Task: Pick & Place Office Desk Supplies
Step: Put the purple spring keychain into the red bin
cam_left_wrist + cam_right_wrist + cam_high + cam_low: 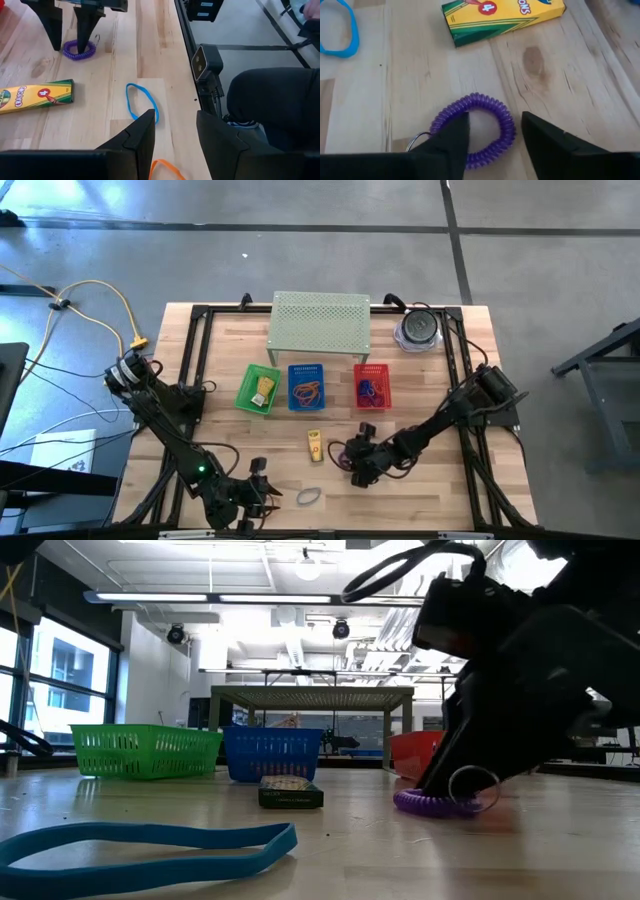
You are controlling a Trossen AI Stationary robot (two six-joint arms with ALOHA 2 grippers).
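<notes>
Right claw (492, 142) spread open, straddling the purple coil band's (492, 112) rim, ungripped.

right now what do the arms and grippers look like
Both arms are dark, jointed links. The left arm shows a small green light near its wrist and black cables at its base. The left gripper and right gripper each have two thick, black, wedge-shaped fingers with flat inner faces.

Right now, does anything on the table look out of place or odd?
Four supplies lie loose on the table, outside the baskets: a crayon box, a blue rubber band near the front edge, an orange rubber band, and a purple coil band. The open right gripper straddles the coil's far side. The left gripper is open over the orange band. Nothing looks damaged.
</notes>
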